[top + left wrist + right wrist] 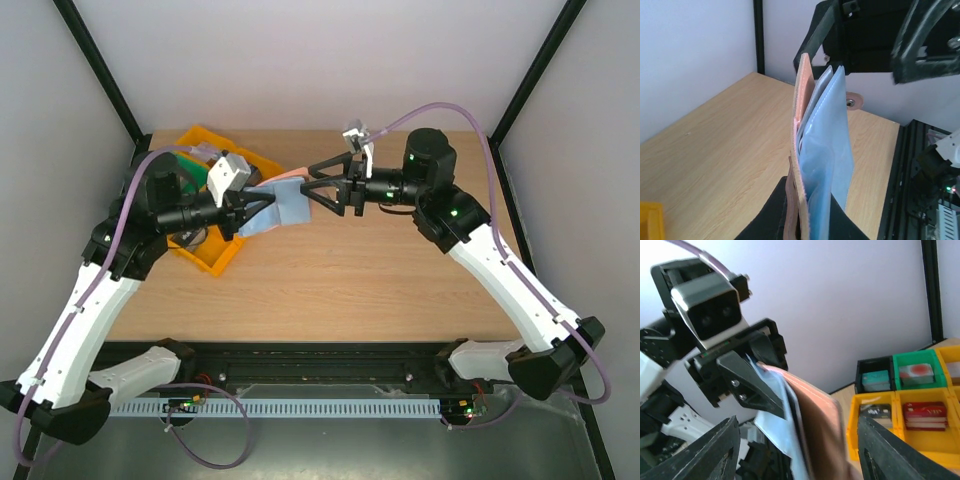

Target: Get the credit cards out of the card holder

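Observation:
My left gripper is shut on the near end of the tan card holder and holds it on edge above the table. Its light blue inside shows, reaching towards my right gripper, which is open. The right gripper's two fingers straddle the far end of the holder without touching it. In the right wrist view the brown card holder with its light blue inside sits between my spread fingertips, with the left gripper behind. The right gripper fills the top of the left wrist view.
A yellow tray lies at the left under my left arm. Yellow, green and black trays hold small coloured blocks. Black frame posts stand at the back corners.

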`<action>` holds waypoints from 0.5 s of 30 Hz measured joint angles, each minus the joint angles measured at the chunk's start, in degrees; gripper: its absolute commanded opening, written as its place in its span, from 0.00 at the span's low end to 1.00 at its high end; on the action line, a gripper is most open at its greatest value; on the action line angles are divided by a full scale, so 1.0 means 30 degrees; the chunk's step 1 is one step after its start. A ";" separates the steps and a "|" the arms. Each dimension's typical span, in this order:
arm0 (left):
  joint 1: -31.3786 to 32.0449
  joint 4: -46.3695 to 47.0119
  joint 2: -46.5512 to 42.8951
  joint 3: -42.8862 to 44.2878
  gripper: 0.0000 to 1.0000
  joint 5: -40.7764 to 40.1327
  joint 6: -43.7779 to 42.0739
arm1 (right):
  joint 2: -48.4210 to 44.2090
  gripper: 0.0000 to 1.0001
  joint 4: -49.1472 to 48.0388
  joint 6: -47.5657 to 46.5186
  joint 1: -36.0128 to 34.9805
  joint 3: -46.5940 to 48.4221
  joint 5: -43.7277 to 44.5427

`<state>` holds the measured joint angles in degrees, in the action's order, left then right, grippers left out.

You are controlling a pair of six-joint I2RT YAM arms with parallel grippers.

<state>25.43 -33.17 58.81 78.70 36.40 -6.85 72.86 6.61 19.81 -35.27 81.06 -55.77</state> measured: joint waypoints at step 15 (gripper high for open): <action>-0.0240 0.2477 -0.1370 -0.1756 0.02 0.3031 0.0707 | -0.0801 0.66 0.6863 -0.5603 0.0000 0.1421 0.0940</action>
<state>24.71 -25.74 54.70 73.43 45.50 -4.73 70.46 27.20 3.01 -35.27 85.32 -52.95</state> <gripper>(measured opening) 0.057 0.650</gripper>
